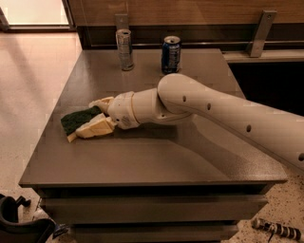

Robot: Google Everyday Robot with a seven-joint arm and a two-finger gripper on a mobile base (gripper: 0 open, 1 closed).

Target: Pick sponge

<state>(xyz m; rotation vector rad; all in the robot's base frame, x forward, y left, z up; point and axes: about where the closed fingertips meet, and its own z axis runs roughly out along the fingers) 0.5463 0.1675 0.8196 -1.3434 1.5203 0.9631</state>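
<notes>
Grasping is judged in hand; the gripper point(87, 118) is set over the sponge point(72, 121), fingers point(97, 128) apart either side; closing, then lifting, is called for.

It looked like an office break area: a grey table point(156, 161) stood against a wood-panelled far wall point(199, 12) with a metal bracket point(259, 33). There was pale tiled floor point(28, 85) on the left and two drink cans point(125, 50) at the far edge. The gripper point(92, 115) sat at the table's left, at the sponge point(76, 120).
</notes>
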